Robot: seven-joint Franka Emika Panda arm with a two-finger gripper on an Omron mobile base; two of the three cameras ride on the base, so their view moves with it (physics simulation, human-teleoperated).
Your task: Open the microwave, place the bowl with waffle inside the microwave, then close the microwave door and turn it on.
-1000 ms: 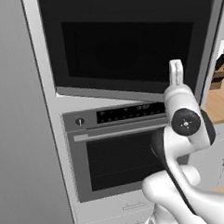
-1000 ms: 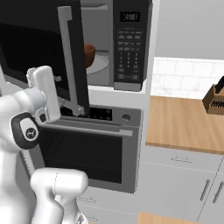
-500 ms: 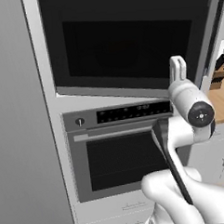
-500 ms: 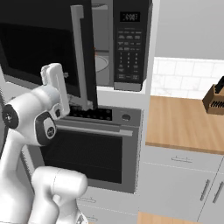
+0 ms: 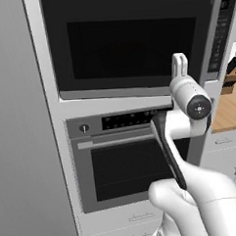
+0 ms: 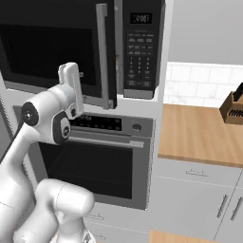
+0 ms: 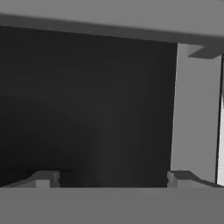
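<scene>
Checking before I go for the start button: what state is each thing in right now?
microwave door: nearly closed, handle edge slightly proud of the front.
claw: open, empty, facing the door.
oven door: shut.
microwave display: showing digits, unreadable.

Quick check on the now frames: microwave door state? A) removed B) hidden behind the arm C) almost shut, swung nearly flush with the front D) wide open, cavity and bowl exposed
C: in the right base view the microwave door lies nearly flat against the front, its silver handle right beside the keypad panel, with only a narrow strip of the cavity showing; the gripper is at the door's lower edge.
</scene>
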